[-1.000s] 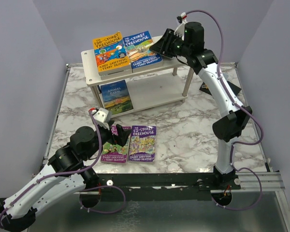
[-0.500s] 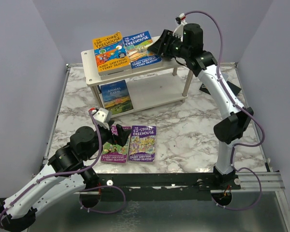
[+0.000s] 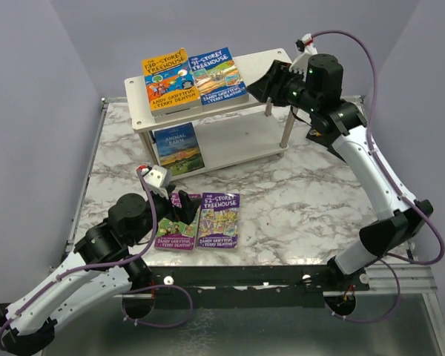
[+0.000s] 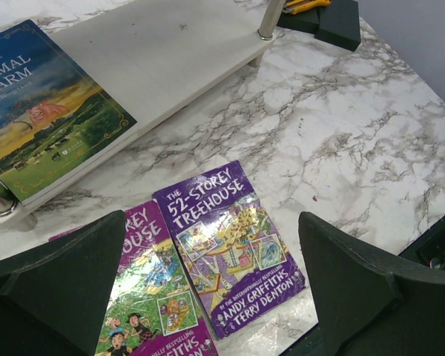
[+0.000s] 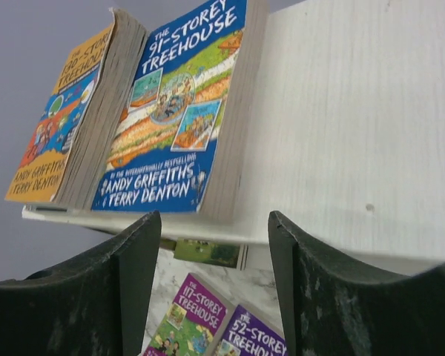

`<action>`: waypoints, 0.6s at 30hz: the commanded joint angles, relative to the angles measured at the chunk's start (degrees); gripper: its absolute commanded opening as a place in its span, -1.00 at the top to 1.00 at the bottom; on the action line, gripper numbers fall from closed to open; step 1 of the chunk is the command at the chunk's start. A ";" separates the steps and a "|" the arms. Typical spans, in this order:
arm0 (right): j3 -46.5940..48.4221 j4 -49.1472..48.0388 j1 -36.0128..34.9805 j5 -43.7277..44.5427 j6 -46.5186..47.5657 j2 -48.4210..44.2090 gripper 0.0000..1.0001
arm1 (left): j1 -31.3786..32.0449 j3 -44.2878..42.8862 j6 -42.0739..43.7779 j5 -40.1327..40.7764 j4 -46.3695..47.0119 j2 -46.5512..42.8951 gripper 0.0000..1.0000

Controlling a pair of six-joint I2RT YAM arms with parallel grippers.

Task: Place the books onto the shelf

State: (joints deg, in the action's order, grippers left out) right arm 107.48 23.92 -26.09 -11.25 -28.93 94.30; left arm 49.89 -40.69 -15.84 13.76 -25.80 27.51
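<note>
The shelf [image 3: 278, 58] stands at the back of the table. On its top board [image 5: 356, 126] lie an orange book [image 3: 168, 81] and a blue book [image 3: 217, 74], side by side. "Animal Farm" [image 3: 177, 146] lies on the lower board [image 4: 170, 52]. Two purple Treehouse books [image 3: 176, 222] [image 3: 219, 219] lie flat on the marble near the front. My right gripper [image 3: 256, 85] hovers open and empty at the top board's right part, just off the blue book [image 5: 174, 111]. My left gripper [image 4: 211, 222] hangs open and empty over the two purple books [image 4: 230, 245].
Black blocks with an orange-handled tool lie on the marble right of the shelf, partly behind my right arm. A silver shelf post [image 3: 285, 127] stands under my right gripper. A metal rail [image 3: 282, 278] runs along the table's front edge.
My right gripper has drawn back to the right, away from the blue book's edge, and its jaws stand wider. The left arm and all books have stayed put.
</note>
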 commanded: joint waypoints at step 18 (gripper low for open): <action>-50.88 0.91 -0.19 -5.78 -3.43 -37.54 -0.31 | -0.14 1.08 -11.47 2.14 0.31 10.77 -0.98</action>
State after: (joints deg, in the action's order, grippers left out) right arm 63.22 23.79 -26.09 -10.81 -30.22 57.49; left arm 49.89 -40.69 -22.24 13.87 -25.85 35.79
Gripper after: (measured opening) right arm 0.657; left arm 0.991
